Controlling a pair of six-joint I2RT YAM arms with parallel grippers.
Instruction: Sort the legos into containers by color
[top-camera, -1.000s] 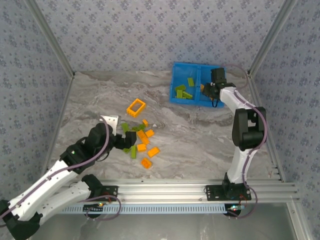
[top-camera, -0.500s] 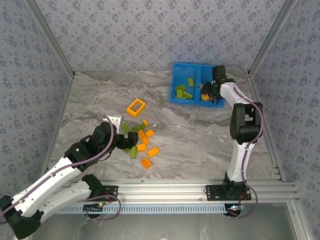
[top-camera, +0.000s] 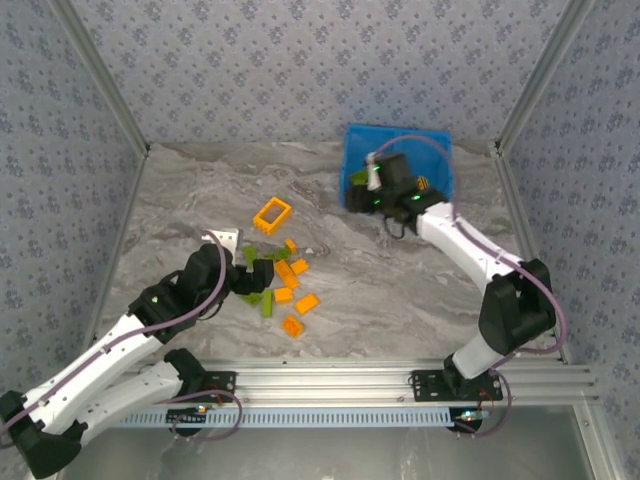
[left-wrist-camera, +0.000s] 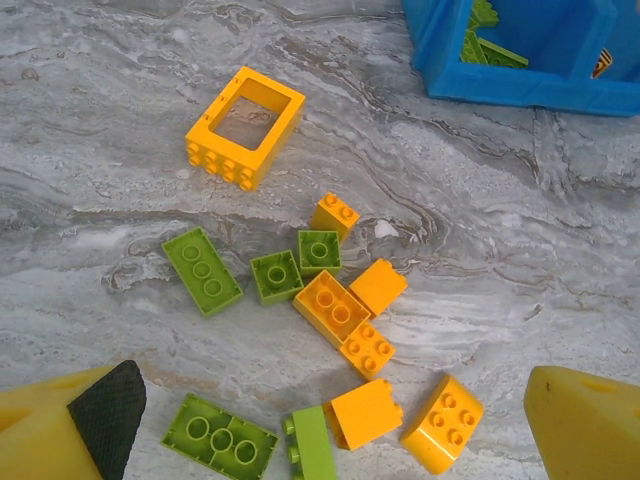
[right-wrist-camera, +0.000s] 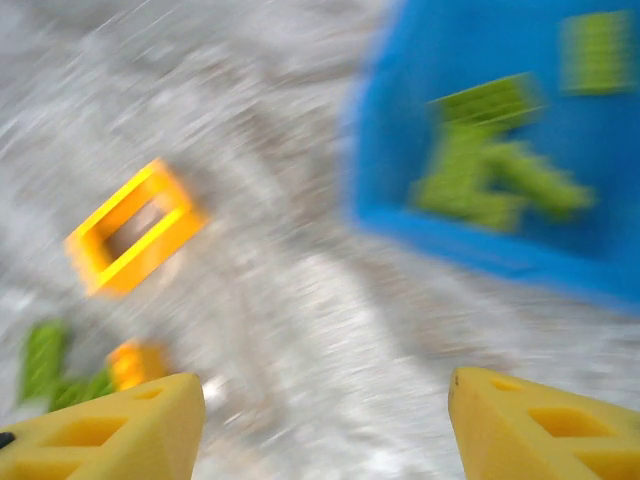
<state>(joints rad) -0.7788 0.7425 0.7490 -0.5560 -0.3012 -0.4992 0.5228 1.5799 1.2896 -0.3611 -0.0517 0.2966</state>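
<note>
Loose legos lie in a pile mid-table (top-camera: 282, 280): the open orange frame (left-wrist-camera: 245, 127), a long lime brick (left-wrist-camera: 202, 270), two small lime squares (left-wrist-camera: 276, 276), several orange bricks (left-wrist-camera: 332, 307) and the round orange piece (left-wrist-camera: 442, 422). My left gripper (left-wrist-camera: 325, 440) hangs open well above the table beside the pile, nothing between its yellow fingers (left-wrist-camera: 590, 425); in the top view it (top-camera: 252, 278) is at the pile's left. The blue bin (top-camera: 400, 131) holds lime bricks (right-wrist-camera: 490, 150) in its left compartment. My right gripper (right-wrist-camera: 320, 430) is open and empty, over the table by the bin's left front corner (top-camera: 368, 192).
The right wrist view is motion-blurred; it shows the orange frame (right-wrist-camera: 135, 225) at left and the bin's wall (right-wrist-camera: 470, 250) at upper right. Patterned walls and metal posts ring the marble table (top-camera: 180, 200). Open table lies left of the pile and between pile and bin.
My right arm has swung from the bin's right compartment leftward to the bin's left front corner. My left gripper barely moved; the loose bricks stayed put.
</note>
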